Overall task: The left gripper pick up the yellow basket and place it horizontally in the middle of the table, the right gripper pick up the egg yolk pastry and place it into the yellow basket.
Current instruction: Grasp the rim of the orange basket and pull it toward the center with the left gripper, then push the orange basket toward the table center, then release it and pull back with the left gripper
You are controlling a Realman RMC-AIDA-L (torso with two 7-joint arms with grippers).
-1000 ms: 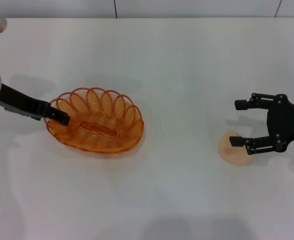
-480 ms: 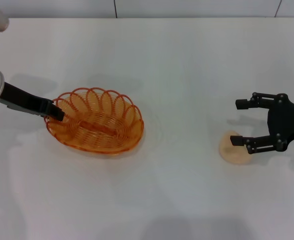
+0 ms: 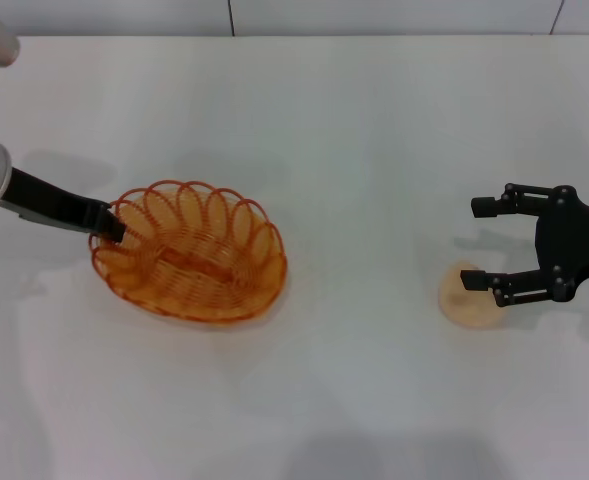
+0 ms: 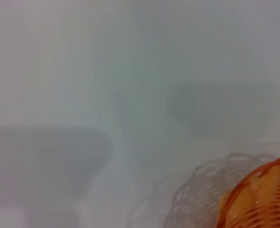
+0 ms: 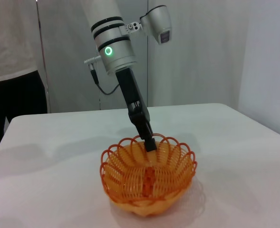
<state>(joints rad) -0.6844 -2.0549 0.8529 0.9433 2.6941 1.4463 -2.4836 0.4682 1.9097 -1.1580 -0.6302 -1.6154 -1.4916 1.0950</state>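
Observation:
The yellow basket (image 3: 189,252) sits left of the table's (image 3: 354,130) middle; it also shows in the right wrist view (image 5: 148,178) and in a corner of the left wrist view (image 4: 261,199). My left gripper (image 3: 110,222) is shut on the basket's left rim, and the right wrist view shows it (image 5: 149,141) reaching down onto the far rim. The egg yolk pastry (image 3: 464,300) lies on the table at the right. My right gripper (image 3: 482,246) is open, hovering just right of and over the pastry, with one finger above its top.
The table's back edge meets a grey wall (image 3: 374,15). In the right wrist view a person in a white shirt (image 5: 11,42) stands beyond the table's far side.
The left gripper has drawn back a little to the left, and the basket has turned and shifted slightly toward the front. The right gripper and the pastry have not moved.

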